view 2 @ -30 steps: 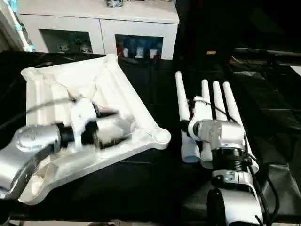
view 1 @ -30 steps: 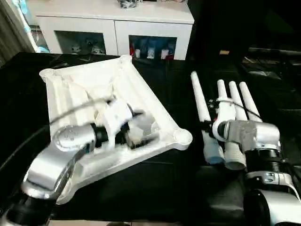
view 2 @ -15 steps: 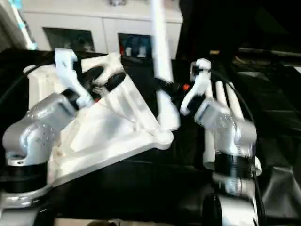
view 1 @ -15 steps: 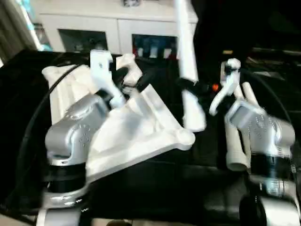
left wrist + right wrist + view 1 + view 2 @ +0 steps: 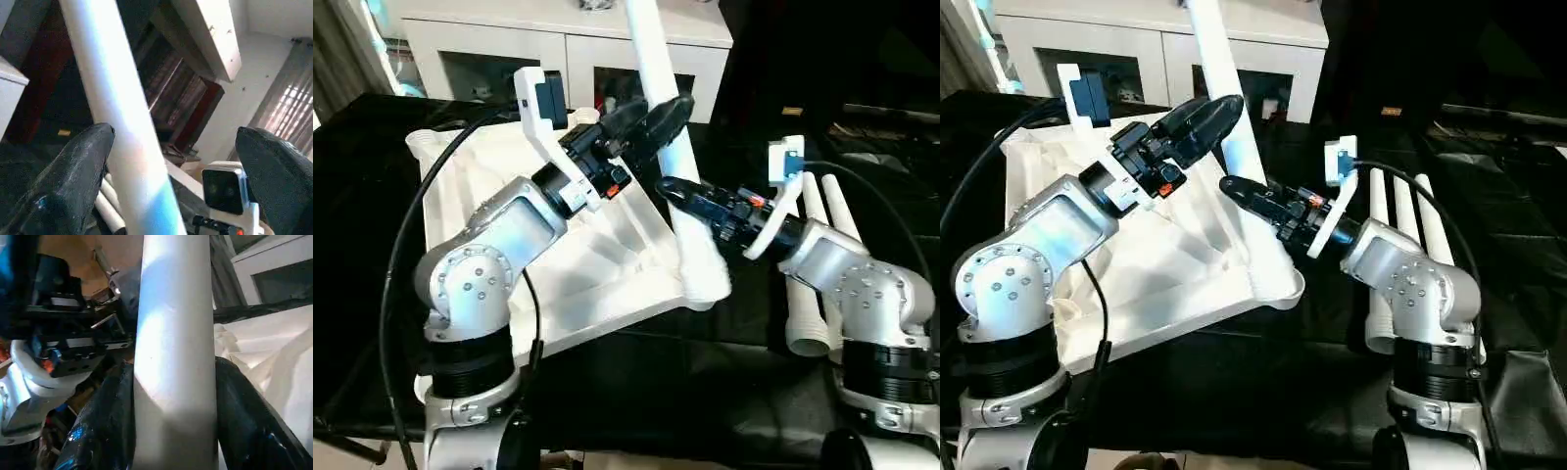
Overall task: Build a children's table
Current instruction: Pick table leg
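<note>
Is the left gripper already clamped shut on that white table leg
No, in the left wrist view the left gripper is wide open, the leg beside one finger with a clear gap to the other.

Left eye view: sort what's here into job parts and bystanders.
Job parts:
- tabletop, ribbed underside up
- leg, upright, gripped by the right tool; open left tool around it
- spare legs lying on the black table

Bystanders:
- white cabinet behind
- curtain

White glass-door cabinet (image 5: pixel 558 49) behind black-draped table (image 5: pixel 372 196); curtained window (image 5: pixel 293 98).
</note>
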### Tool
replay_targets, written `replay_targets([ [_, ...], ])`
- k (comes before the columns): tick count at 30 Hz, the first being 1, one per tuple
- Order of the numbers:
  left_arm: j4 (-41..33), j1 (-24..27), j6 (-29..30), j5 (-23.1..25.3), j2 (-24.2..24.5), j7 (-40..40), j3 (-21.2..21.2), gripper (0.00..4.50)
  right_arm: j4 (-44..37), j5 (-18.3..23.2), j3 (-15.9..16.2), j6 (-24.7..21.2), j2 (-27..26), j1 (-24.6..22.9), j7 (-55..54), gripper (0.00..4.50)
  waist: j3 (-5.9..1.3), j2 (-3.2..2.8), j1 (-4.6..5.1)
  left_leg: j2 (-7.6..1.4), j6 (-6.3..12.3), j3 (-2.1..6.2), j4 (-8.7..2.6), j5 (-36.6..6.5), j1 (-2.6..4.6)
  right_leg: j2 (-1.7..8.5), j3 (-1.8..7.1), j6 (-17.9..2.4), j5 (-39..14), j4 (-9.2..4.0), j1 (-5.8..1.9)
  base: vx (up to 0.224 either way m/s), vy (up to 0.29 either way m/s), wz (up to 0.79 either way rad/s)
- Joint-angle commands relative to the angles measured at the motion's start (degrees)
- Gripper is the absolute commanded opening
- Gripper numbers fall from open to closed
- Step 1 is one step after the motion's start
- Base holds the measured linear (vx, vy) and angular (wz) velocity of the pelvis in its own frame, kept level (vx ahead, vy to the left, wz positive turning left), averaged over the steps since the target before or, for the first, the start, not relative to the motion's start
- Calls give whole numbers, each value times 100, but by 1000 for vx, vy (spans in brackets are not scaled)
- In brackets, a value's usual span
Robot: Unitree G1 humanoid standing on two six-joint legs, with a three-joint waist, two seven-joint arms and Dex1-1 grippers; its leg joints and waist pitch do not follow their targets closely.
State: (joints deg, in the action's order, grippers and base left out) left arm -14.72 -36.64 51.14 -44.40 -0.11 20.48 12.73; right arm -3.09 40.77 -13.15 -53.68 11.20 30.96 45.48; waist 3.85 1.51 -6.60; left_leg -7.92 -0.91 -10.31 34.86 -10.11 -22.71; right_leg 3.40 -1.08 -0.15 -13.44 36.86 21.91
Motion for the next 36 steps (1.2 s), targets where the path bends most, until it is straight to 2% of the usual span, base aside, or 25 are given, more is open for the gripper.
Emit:
replay_targets([
  [1, 14, -32, 104, -184, 30, -148, -134, 450, -274, 179, 73, -60, 62, -41, 137, 182, -410, 35, -23, -470, 112, 194, -390, -436, 143, 498, 222, -1165, -122, -438, -240, 0, 0, 0],
  [4, 15, -39, 230, -206, 9, -226, -145, 450, -387, 162, 229, 0, 126, -129, 205, 182, -410, 23, -19, -467, 137, 193, -383, -403, 145, 490, 218, -1184, 23, -433, -237, 0, 0, 0],
  [8, 47, -59, 353, -111, -32, -337, -133, 450, -492, 96, 388, 93, 165, -191, 185, 182, -403, 2, -19, -469, 68, 201, -393, -535, 151, 504, 221, -1189, -201, -455, -236, 0, 0, 0],
  [12, 145, -78, 349, -112, -22, -659, -148, 450, -546, -453, 835, 521, 280, -233, 23, 182, -400, 11, -9, -469, -18, 206, -400, -576, 153, 491, 223, -1106, -202, -459, -234, 0, 0, 0],
  [15, 161, -83, 355, -85, -23, -699, -141, 450, -542, -599, 939, 642, 296, -235, -46, 182, -407, -1, -12, -469, -28, 209, -397, -560, 154, 497, 227, -1102, -164, -450, -233, 0, 0, 0],
  [16, 301, -136, 403, 75, -114, -1055, -53, 450, -561, -1455, 1610, 1278, 438, -275, -264, 182, -410, 8, -2, -479, -81, 212, -397, -545, 142, 492, 222, -1085, -87, -442, -233, 0, 0, 0],
  [17, 407, -180, 436, 147, -197, -1304, 39, 450, -577, -1898, 1972, 1610, 512, -304, -367, 182, -413, 8, -8, -498, -142, 221, -393, -542, 144, 502, 217, -1051, -74, -441, -229, 0, 0, 0],
  [18, 460, -203, 452, 158, -244, -1422, 97, 422, -584, -2040, 2099, 1726, 534, -317, -409, 182, -405, 7, 14, -475, -174, 215, -395, -570, 152, 486, 227, -998, -64, -451, -229, 0, 0, 0],
  [22, 538, -233, 284, 166, -294, -1588, 177, 411, -449, -2477, 2385, 2055, 356, -258, -896, 181, -410, 10, 20, -465, -60, 218, -391, -610, 147, 492, 239, -1062, -55, -449, -233, 0, 0, 0],
  [23, 532, -230, 284, 157, -297, -1630, 182, 385, -442, -2487, 2388, 2086, 302, -255, -955, 181, -413, 3, 20, -474, -34, 222, -394, -599, 148, 487, 236, -1089, 26, -437, -230, 0, 0, 0],
  [27, 505, -220, 277, 273, -275, -1849, 156, 374, -296, -2612, 2323, 2312, 86, -225, -1272, 181, -414, 2, 21, -477, 24, 217, -392, -628, 155, 488, 234, -1148, 102, -429, -220, 0, 0, 0],
  [29, 525, -241, 249, 340, -334, -1994, 214, 332, -193, -2718, 2326, 2470, 32, -189, -1387, 181, -412, -2, 25, -480, 10, 214, -394, -630, 153, 482, 233, -1160, 122, -429, -220, 0, 0, 0],
  [33, 565, -270, 156, 318, -395, -2121, 276, 320, -112, -2800, 2310, 2573, -26, -154, -1488, 181, -417, 2, 36, -475, 33, 221, -397, -627, 142, 479, 223, -1127, 185, -424, -239, 0, 0, 0],
  [35, 566, -282, 127, 287, -402, -2165, 275, 291, -63, -2845, 2297, 2617, -57, -140, -1552, 181, -414, -2, 36, -476, 29, 219, -397, -642, 146, 480, 227, -1132, 160, -430, -228, 0, 0, 0],
  [36, 562, -286, 118, 264, -406, -2164, 275, 291, -42, -2857, 2306, 2647, -63, -134, -1559, 181, -411, -1, 38, -472, 23, 217, -399, -675, 145, 480, 227, -1126, 110, -437, -229, 0, 0, 0],
])
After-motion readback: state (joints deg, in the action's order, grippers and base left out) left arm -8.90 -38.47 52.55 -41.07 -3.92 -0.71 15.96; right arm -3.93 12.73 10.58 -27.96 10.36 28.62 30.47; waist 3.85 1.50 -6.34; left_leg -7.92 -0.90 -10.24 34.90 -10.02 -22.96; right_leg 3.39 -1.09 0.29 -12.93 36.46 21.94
